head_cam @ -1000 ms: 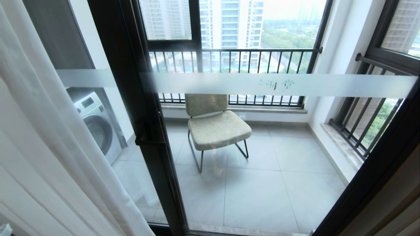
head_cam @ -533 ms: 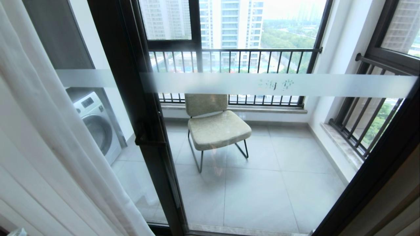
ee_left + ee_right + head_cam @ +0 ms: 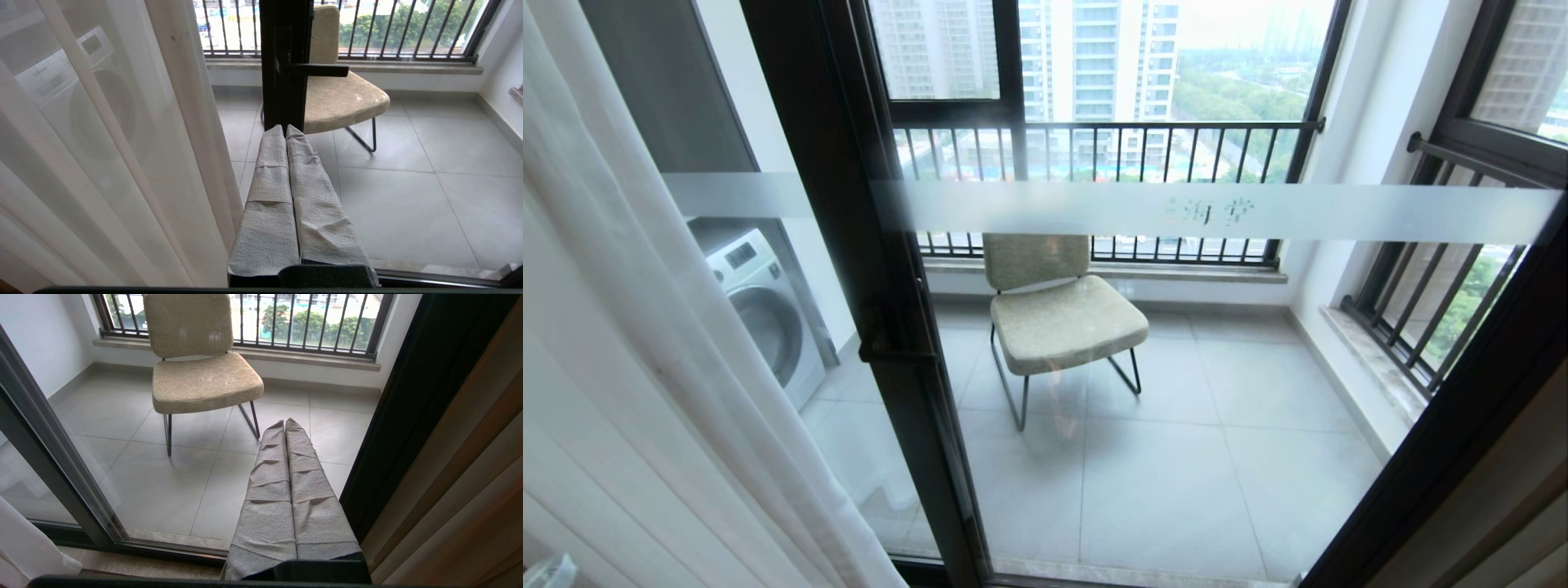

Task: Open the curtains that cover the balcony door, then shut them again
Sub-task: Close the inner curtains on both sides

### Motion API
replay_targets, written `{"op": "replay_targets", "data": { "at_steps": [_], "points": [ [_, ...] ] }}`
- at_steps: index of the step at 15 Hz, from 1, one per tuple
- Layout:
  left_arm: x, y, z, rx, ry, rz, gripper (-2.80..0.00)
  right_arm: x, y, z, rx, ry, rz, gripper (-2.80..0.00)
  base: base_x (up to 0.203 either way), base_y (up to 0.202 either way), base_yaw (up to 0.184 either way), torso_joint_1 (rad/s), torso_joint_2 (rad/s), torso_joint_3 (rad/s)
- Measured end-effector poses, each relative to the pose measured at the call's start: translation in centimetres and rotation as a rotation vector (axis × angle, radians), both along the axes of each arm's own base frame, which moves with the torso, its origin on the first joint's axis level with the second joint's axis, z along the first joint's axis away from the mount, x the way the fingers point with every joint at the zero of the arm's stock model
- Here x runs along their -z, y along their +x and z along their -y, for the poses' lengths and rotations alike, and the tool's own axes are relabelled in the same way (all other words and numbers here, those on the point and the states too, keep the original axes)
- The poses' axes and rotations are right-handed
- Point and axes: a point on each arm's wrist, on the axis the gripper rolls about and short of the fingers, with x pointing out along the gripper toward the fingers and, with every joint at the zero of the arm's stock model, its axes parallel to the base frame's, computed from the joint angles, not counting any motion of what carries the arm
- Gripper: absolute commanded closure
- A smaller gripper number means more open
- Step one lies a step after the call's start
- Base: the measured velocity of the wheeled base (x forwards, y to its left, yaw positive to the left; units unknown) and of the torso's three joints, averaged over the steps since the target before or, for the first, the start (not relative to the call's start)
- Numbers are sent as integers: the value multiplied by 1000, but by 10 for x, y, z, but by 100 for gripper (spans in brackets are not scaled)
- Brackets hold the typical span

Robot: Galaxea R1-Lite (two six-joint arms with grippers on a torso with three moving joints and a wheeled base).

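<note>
Almost nothing moved: your left gripper [image 3: 285, 130] stays closed and empty beside the sheer curtains [image 3: 621, 327]. You see the balcony door [image 3: 1143, 367] uncovered, right gripper [image 3: 284, 425] closed, empty too.

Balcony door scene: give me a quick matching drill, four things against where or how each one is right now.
Things:
1. sheer curtain
2. chair
3. washing machine
4. left gripper

States:
A. shut, holding nothing
B. bunched at the left of the glass
C. on the balcony tiles, facing in
D. behind the left pane

Pairs: 1-B, 2-C, 3-D, 4-A
</note>
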Motion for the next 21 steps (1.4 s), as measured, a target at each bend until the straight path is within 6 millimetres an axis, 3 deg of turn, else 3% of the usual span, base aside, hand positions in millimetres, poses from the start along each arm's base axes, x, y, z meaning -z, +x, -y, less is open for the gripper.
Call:
{"op": "replay_targets", "data": {
  "at_steps": [4, 10, 13, 21],
  "points": [
    [3, -1, 0, 48, 9, -3, 0, 0, 0, 0, 1, 0, 0, 0, 0, 0, 0, 0, 0, 0],
    [32, -17, -1, 44, -23, 27, 0, 0, 0, 0, 0, 0, 0, 0, 0, 0, 0, 0, 0, 0],
    [35, -21, -3, -31, -9, 74, 0, 0, 0, 0, 1, 0, 0, 0, 0, 0, 0, 0, 0, 0],
    [38, -22, -3, -29, -14, 68, 0, 0, 0, 0, 0, 0, 0, 0, 0, 0, 0, 0, 0, 0]
  ]
}}
